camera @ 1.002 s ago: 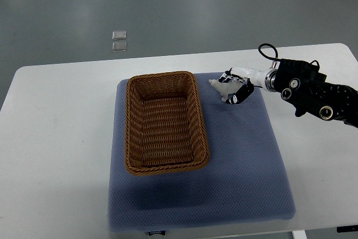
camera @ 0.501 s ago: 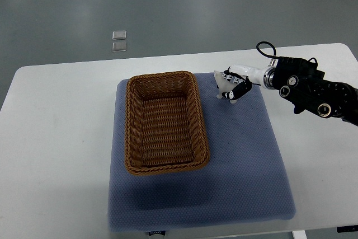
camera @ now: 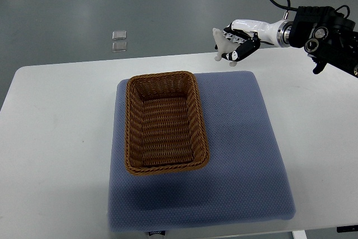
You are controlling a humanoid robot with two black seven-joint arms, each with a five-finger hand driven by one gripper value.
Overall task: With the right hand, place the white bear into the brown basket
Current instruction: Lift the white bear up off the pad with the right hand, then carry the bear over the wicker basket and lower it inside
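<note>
White casing and black finger joints mark the right robot hand [camera: 234, 46], which reaches in from the three o'clock edge and hangs high at about one o'clock in the picture. Its fingers are curled around the white bear [camera: 221, 42], gripping it; most of the pale toy pokes out on the side toward nine o'clock and below the fingers, so only the right part of the bear is hidden inside the grasp. Hand and bear appear lifted clear of everything below, over the far edge of the worktop [camera: 56, 116].

Toward seven o'clock from the hand lies the brown basket [camera: 163, 120], a woven rectangular tray with nothing in it, sitting on the left part of a blue-grey mat [camera: 240, 149]. The bear is well apart from the basket and not yet above its opening. No left arm shows.

My judgement: the carry is the risky part. A soft toy held in the fingers could slip out if the arm swings quickly, dropping onto the mat or off the far edge of the worktop. Releasing too early, before the hand is over the basket's middle, could bounce the bear off the near wall or the rim. Coming in too low could knock the light basket and shift it on the mat.
</note>
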